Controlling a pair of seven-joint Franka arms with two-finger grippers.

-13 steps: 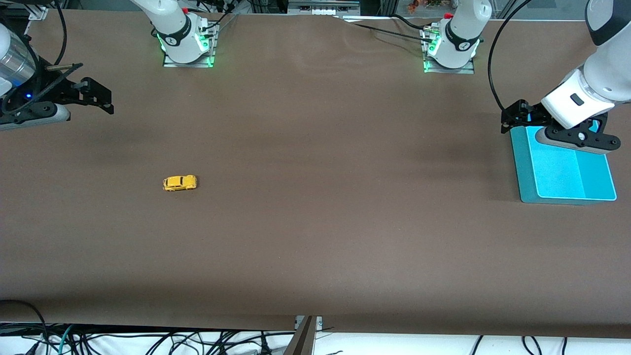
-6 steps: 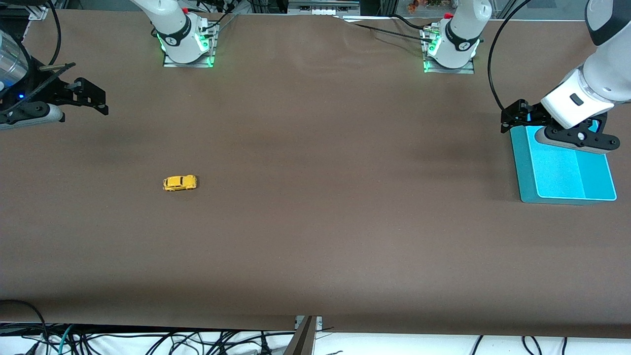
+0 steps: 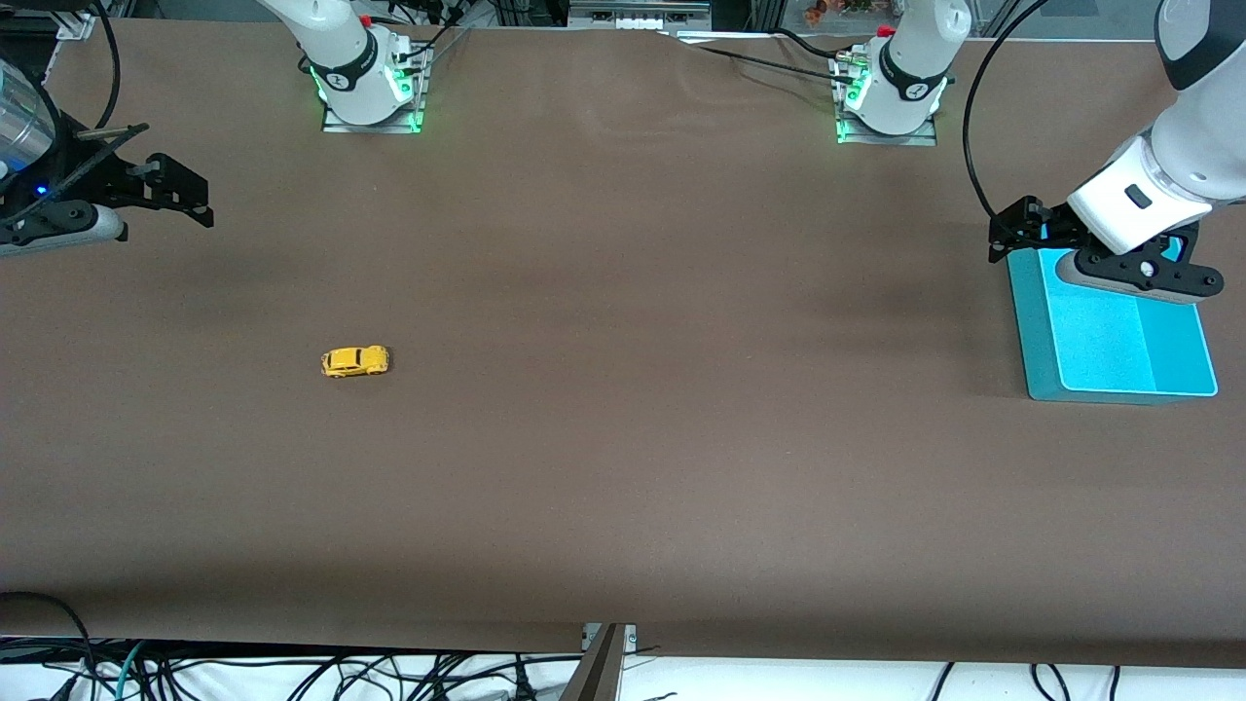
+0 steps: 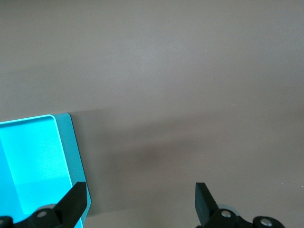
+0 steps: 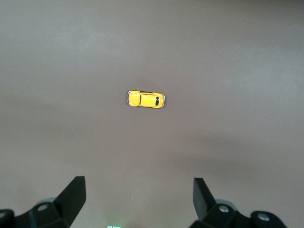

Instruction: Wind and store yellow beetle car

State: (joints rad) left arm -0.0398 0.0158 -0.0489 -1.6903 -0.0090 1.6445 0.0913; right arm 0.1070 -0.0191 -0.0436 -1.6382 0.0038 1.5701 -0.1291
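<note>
Yellow beetle car (image 3: 355,361) sits on its wheels on the brown table (image 3: 623,438), toward the right arm's end, well apart from the blue tray (image 3: 1110,336) at the left arm's end (tray at about 3 o'clock from the car in the front view).

Handling, judged: light, rigid, smooth shell, rolls freely; likely to skid if nudged. Best pinched across the flanks, between the wheels.

Right gripper (image 5: 137,199) hangs over the table edge at roughly 10 o'clock from the car, fingers spread wide, holding nothing. Left gripper (image 4: 140,202) hovers over the tray's edge, also spread and empty; this arm waits.

Against a second ago: right gripper has drawn slightly outward; car and left gripper unchanged.
</note>
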